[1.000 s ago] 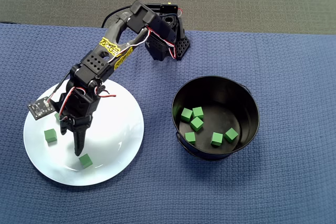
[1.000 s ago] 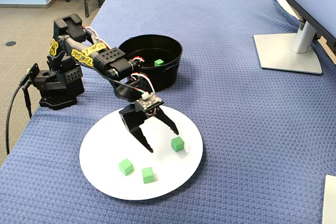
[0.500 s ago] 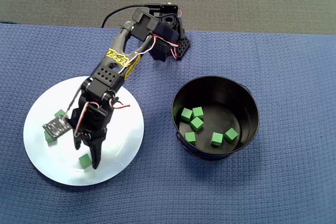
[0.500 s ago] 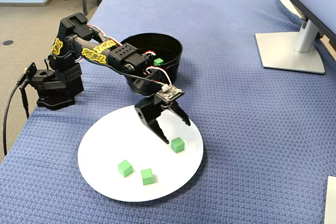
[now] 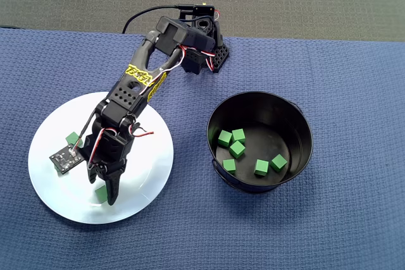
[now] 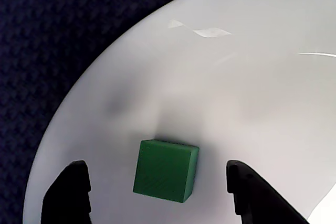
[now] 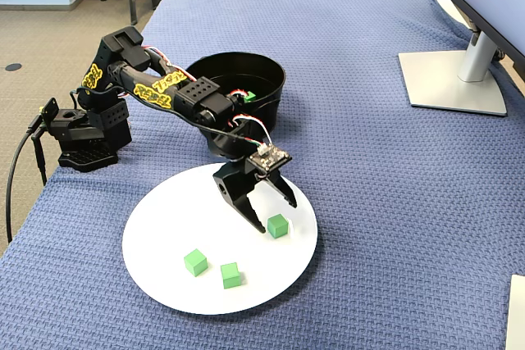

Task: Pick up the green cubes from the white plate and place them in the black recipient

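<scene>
Green cube [image 6: 165,170] near plate [image 6: 252,93] edge, straddled by wide-open, empty tool [image 6: 157,192] for the grab; 2 more cubes on plate, 6 already in black pot [image 5: 260,141].

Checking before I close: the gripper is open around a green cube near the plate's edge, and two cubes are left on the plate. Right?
Not quite: three cubes are left, per the fixed view: the cube the open gripper straddles near the plate's edge, plus two more.
</scene>
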Controlling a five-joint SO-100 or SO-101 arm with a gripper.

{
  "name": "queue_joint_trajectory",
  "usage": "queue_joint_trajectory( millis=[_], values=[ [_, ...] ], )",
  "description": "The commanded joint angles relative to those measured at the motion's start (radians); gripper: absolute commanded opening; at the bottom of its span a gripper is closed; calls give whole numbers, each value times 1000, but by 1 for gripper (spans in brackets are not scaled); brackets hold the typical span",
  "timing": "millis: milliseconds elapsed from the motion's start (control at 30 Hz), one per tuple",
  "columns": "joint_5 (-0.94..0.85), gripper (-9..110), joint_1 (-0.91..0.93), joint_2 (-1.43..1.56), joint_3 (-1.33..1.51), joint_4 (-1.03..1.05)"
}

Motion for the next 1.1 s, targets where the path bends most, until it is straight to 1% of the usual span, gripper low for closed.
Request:
queue_joint_trajectory(
  millis=[0,267,467,533,633,900,1067],
  values=[
    [2,25,8,-5,-94,-8],
    [25,24,8,-49,-106,-15],
    [28,20,5,-57,-104,-20],
    [29,14,5,-57,-104,-20],
    [35,0,5,-55,-104,-25],
    [75,0,5,-21,-103,-26],
    [80,0,8,163,-21,25]
  ],
)
